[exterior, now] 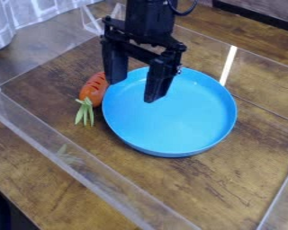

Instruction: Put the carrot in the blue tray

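Carrot [93, 92] beside blue tray [183, 135], open pincer [136, 81] above, wooden table [230, 198]

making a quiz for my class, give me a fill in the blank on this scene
1. The carrot lies on the ____ table, outside the dish.
2. The blue tray holds ____ so far.
3. The gripper has its jaws ____.
4. The carrot's leafy top is ____ in colour.

Missing words: wooden; nothing; open; green

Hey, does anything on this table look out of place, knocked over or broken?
Nothing stands out. The carrot lies intact on the wooden table beside the blue tray's left rim, not in it. The tray sits flat and empty, and the open gripper hangs above.
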Motion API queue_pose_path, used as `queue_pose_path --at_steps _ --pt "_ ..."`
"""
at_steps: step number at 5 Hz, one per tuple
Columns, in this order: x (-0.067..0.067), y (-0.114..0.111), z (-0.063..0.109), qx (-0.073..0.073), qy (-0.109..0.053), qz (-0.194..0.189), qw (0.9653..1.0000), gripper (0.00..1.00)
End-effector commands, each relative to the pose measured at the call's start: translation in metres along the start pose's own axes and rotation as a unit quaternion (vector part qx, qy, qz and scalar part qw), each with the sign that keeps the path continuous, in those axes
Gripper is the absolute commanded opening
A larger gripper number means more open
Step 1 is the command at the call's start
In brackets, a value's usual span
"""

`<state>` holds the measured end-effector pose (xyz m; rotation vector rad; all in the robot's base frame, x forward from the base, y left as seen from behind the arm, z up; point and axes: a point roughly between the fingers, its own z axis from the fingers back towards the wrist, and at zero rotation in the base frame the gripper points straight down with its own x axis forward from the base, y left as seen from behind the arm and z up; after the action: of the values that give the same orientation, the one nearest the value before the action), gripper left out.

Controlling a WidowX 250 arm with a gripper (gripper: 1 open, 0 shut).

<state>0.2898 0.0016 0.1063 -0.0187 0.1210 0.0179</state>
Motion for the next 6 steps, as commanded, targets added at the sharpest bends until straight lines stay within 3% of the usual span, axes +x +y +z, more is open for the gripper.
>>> queue_pose_path --at_steps 1,6 --pt "0.002 0.013 0.004 -0.005 -0.017 0.024 0.9996 1.0" --pt "0.005 0.054 -0.017 -0.02 -0.026 0.091 0.9953 1.0"
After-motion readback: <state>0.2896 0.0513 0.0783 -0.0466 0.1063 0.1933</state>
